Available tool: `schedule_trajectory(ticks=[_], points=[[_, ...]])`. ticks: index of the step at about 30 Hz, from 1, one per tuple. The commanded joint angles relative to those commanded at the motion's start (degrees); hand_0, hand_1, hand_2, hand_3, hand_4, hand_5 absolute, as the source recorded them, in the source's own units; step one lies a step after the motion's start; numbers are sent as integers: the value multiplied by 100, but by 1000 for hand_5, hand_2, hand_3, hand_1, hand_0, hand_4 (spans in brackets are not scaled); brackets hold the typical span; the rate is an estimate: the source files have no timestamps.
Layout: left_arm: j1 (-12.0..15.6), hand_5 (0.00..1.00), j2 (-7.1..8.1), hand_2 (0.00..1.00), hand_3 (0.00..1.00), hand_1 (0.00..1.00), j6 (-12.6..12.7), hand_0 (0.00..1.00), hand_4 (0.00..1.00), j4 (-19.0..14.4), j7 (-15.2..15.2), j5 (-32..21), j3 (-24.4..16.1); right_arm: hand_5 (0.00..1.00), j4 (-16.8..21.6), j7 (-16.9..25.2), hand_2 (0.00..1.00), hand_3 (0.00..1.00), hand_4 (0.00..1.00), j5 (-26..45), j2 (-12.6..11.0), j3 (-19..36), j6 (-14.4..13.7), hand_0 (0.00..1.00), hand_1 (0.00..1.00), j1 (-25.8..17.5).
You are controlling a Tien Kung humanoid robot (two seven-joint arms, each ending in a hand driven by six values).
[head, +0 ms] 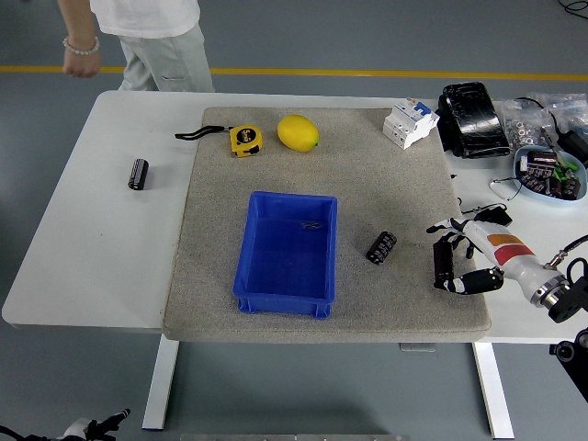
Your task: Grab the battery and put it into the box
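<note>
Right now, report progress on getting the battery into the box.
Not done yet: the blue box holds no battery. The battery is at the right edge of the grey mat. The right hand is closed around it. Carrying and placing remain.

Bright even light, sharp focus

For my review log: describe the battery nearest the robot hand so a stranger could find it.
On the grey mat, look at the right edge. The battery is there, a short black cylinder, between the fingers of the right robot hand; the other black cylinders lie just right of the blue box and off the mat, far left.
</note>
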Motion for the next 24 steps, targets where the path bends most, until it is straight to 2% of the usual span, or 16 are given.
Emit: schedule_trajectory(ticks=[1, 6, 12, 13, 18, 19, 24], points=[[0, 728, 2, 743, 728, 634, 0, 692, 726, 0, -4, -13, 8, 24, 54, 0, 510, 727, 851, -2, -11, -7, 23, 293, 448, 25], [-17, 728, 7, 743, 728, 634, 9, 692, 726, 0, -12, -42, 2, 24, 403, -14, 510, 727, 851, 115, -142, -206, 128, 293, 448, 388], [-8, 728, 18, 743, 728, 631, 29, 692, 727, 0, -10, -2, -71, 36, 560, -55, 524, 733, 850, 222, -187, -725, 318, 314, 464, 1155], [-14, 728, 25, 741, 728, 626, 36, 691, 727, 0, -10, -3, -77, 87, 567, -65, 567, 744, 937, 265, -155, -856, 350, 404, 526, 1321], [-11, 728, 35, 741, 728, 626, 77, 691, 727, 0, -10, 3, -135, 87, 449, -119, 567, 744, 937, 472, 10, -1441, 456, 404, 526, 1930], [-12, 728, 35, 741, 726, 624, 91, 690, 727, 0, -13, -27, -106, 158, 396, -167, 672, 759, 980, 471, 66, -1567, 546, 536, 583, 2050], [-51, 728, 53, 741, 726, 624, 191, 690, 727, 0, -44, -400, 285, 158, 122, -252, 672, 759, 980, 394, 343, -2102, 824, 536, 583, 2513]])
